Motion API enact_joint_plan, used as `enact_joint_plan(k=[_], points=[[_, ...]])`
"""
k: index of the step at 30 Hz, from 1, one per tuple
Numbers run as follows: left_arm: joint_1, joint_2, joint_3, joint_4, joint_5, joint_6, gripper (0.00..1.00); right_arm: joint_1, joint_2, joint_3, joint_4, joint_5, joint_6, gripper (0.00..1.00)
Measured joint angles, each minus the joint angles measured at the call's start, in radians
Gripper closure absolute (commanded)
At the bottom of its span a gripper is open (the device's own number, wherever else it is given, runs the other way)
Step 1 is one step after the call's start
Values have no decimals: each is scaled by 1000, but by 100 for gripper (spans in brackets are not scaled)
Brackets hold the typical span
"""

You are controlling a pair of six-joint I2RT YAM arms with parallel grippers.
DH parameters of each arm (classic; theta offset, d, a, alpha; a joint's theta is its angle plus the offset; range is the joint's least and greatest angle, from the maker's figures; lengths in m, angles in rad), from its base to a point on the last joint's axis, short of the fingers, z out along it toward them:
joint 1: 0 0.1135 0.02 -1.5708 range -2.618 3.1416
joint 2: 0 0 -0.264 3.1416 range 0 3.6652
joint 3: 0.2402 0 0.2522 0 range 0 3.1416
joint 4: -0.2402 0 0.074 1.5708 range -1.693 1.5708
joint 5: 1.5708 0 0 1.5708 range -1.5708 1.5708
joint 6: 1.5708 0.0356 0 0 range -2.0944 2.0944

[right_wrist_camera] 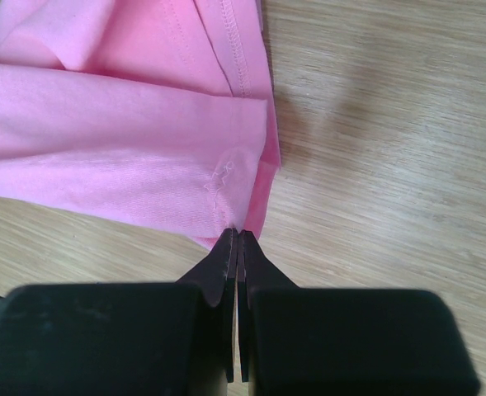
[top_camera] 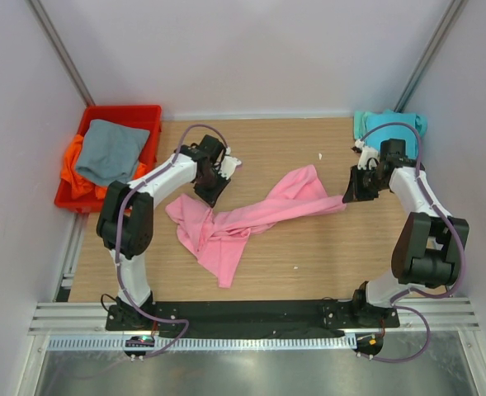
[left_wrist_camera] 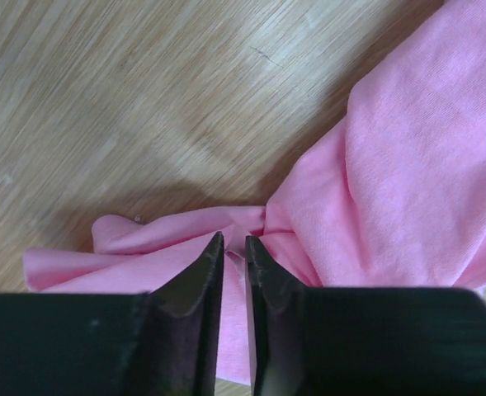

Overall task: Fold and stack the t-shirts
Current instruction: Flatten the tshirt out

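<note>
The pink t-shirt (top_camera: 243,219) lies twisted and stretched across the middle of the table. My left gripper (top_camera: 208,196) is down at its left end. In the left wrist view the gripper (left_wrist_camera: 234,241) has its jaws a narrow gap apart, with a fold of the pink t-shirt (left_wrist_camera: 408,165) between the tips. My right gripper (top_camera: 350,196) is shut on the shirt's right end. The right wrist view shows this gripper (right_wrist_camera: 238,233) pinching the hemmed corner of the pink t-shirt (right_wrist_camera: 102,148). A teal t-shirt (top_camera: 387,124) lies at the back right corner.
A red bin (top_camera: 119,109) stands at the back left, on the table. It holds a grey t-shirt (top_camera: 109,150) on top of an orange one (top_camera: 71,161). White walls close in both sides and the back.
</note>
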Motion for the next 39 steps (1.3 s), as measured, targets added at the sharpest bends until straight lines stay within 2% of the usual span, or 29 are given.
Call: enact_joint_plan(k=[5,14,20,24,31,39], points=[[0,0,0,0,1,1,100,0,1,-2,1,0,0,99],[3,-47,16,-23,-30,8,100,-2,2,-5,8,0,1,99],[21,-189,145,-6,-187,41,100,-3,1,-5,16,1,6,98],[31,-301,178,40,-300,65,100,-6,1,-3,32,2,21,98],[43,-389,127,71,-404,65,100,-10,1,36,42,0,50,99],[43,-458,0,58,-408,51,100,-10,1,37,52,-2,57,99]])
